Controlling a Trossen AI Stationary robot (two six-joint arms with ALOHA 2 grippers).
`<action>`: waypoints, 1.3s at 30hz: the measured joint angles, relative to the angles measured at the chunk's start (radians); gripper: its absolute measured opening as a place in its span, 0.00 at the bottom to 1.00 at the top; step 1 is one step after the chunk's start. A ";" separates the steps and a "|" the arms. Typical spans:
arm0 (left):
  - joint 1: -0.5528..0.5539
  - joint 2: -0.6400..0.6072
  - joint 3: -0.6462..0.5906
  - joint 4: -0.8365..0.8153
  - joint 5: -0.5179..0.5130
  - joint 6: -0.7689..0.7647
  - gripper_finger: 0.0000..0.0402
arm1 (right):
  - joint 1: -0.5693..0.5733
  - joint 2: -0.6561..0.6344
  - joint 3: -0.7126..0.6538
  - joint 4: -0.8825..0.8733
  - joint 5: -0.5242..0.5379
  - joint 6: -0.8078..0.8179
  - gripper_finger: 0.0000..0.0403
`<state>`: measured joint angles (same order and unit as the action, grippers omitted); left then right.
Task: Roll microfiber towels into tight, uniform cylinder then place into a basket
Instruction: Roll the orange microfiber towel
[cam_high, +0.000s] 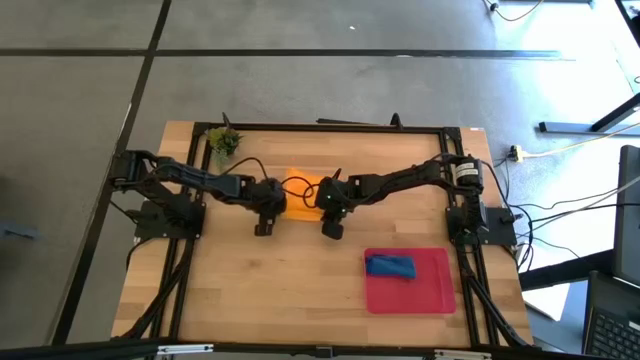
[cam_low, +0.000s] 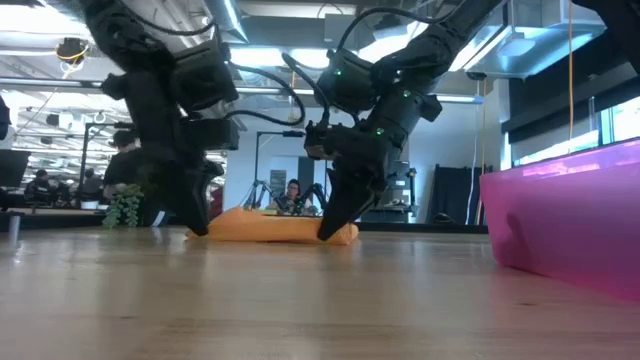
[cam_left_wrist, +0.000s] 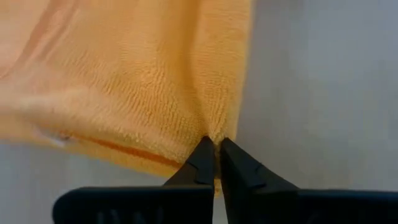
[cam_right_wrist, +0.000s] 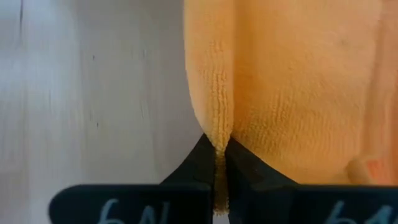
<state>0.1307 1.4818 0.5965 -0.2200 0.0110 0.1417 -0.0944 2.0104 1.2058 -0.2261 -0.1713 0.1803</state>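
Note:
The orange towel (cam_high: 300, 187) lies spread fairly flat on the table's middle (cam_low: 270, 228). My left gripper (cam_high: 266, 212) is shut on its left end and my right gripper (cam_high: 331, 212) on its right end, both with fingertips down at the table (cam_low: 197, 228) (cam_low: 330, 232). The blue towel (cam_high: 390, 265) lies rolled up inside the red tray (cam_high: 430, 295) at the near right, touched by no gripper. My left gripper (cam_left_wrist: 214, 144) pinches the orange towel's edge near its left end (cam_left_wrist: 211, 127) between its two fingertips. The fingers slant down from the left. The cloth puckers at the tips and lies on the table. My right gripper (cam_right_wrist: 219, 148) pinches a narrow fold of the orange towel's edge near its right end (cam_right_wrist: 219, 127) between its two fingertips. The fingers slant down from the right. The towel lies on the table.
A small potted plant (cam_high: 222, 142) stands at the table's far left corner. The red tray's wall (cam_low: 570, 215) rises at the right in the low view. Bare wood lies near the front edge and to the left. People sit in the room beyond the table.

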 joint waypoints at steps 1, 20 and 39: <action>0.006 -0.004 0.020 -0.034 0.033 -0.001 0.00 | -0.003 0.000 0.000 -0.003 0.000 0.000 0.03; 0.174 0.006 0.316 -0.309 0.288 -0.194 0.00 | -0.012 -0.001 0.000 -0.021 -0.009 -0.028 0.03; 0.147 0.006 0.254 -0.355 0.329 -0.279 0.00 | -0.012 0.000 -0.001 -0.023 -0.013 -0.059 0.04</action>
<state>0.2780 1.4876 0.8506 -0.5753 0.3400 -0.1370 -0.1066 2.0102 1.2049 -0.2495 -0.1846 0.1213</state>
